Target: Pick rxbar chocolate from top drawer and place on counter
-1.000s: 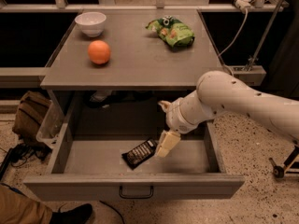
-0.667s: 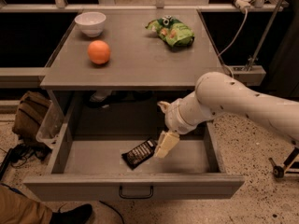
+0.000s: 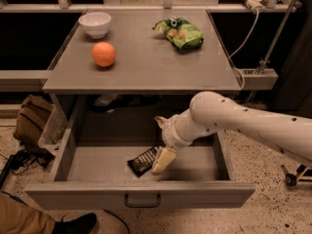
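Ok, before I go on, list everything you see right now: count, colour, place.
counter: one, grey, cabinet's top.
top drawer: one, grey, pulled open under the counter.
rxbar chocolate: one, black, inside the top drawer near its front.
orange: one, orange, counter left.
bowl: one, white, counter back left.
snack bag: one, green, counter back right.
bag: one, brown, floor left of the cabinet.
shoe: one, dark, floor at bottom left.
arm: one, white, extends in from the right.
gripper: one, cream, in the drawer at the bar's right end.
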Action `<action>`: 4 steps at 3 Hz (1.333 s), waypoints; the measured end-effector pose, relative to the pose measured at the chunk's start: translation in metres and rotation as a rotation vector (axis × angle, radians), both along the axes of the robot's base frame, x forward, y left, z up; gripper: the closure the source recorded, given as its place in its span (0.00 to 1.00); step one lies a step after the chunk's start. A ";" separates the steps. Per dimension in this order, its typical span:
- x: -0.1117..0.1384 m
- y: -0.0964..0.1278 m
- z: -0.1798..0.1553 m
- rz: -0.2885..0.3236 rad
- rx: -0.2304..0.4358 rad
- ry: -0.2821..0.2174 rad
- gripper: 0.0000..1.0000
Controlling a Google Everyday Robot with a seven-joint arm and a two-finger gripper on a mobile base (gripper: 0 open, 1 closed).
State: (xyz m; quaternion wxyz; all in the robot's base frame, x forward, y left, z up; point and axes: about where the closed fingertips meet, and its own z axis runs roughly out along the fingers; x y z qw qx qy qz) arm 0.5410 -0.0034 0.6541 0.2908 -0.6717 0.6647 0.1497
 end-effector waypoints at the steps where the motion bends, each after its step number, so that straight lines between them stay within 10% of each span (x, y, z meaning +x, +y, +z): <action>1: 0.002 0.010 -0.015 0.030 -0.002 0.019 0.00; 4: 0.008 0.016 -0.053 0.068 0.023 0.102 0.00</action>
